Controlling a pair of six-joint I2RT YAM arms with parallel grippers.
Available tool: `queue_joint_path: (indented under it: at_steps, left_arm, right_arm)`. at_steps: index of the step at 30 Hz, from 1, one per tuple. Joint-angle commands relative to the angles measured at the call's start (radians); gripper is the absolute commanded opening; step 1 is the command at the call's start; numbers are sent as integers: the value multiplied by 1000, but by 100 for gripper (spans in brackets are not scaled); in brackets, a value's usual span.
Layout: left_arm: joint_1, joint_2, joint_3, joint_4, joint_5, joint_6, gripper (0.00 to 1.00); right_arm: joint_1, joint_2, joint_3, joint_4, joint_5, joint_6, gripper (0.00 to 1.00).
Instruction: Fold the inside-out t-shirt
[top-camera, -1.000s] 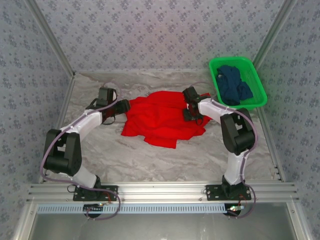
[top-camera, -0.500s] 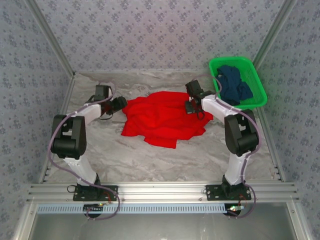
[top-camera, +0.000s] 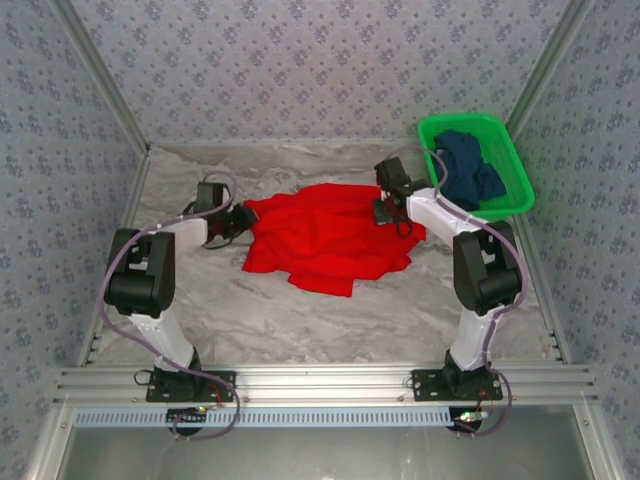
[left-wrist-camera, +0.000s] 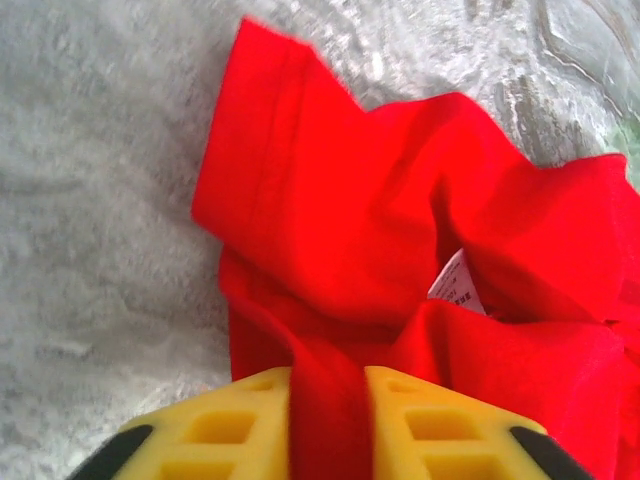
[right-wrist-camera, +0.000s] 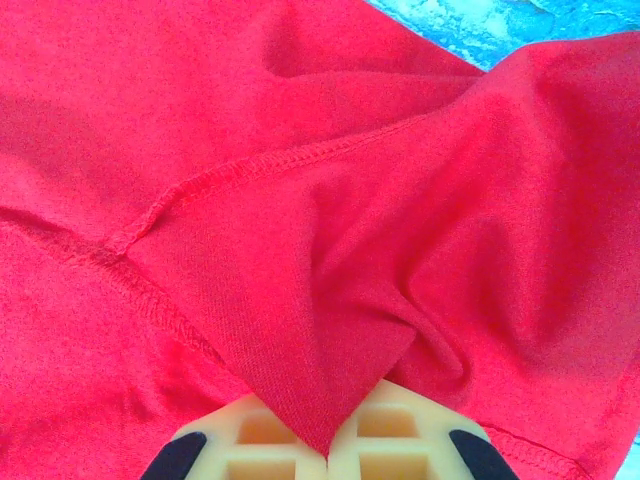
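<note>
Crumpled in the middle of the marbled counter: the inside-out t-shirt, bright red, in a loose heap

At its left edge, the left pincer, closing on a raised ridge of the red cloth, the fold between yellow fingers. Just beyond that grip, a small white label, print too small to read, tucked among the folds

At the far right edge of the heap, the right pincer, shut, with a pointed fold of fabric nipped between its pale fingertips. Close by, a stitched seam running across the cloth

Left arm and right arm low over the counter, reaching in from either side

In the far right corner, near the right pincer but apart from the red cloth, a green basket holding a dark blue garment
</note>
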Motion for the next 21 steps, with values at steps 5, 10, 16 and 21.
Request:
queue_joint_path:
  at_steps: [5,10,16,21]
  left_arm:
    - [30,-152,13,15,21,-13,0]
    - [76,-402,111,-83,-48,6,0]
    - [85,-566,293,-142,-153,62,0]
    - [100,-571,461,-199,-157,117,0]
  right_arm:
    - [-23,-84,95,-83,57,-47,0]
    - [-46,-309,179,-135,83,-76,0]
    - [-57,-496,301,-95,16,-120,0]
    - [-57,-532,385,-93,-12,-152,0]
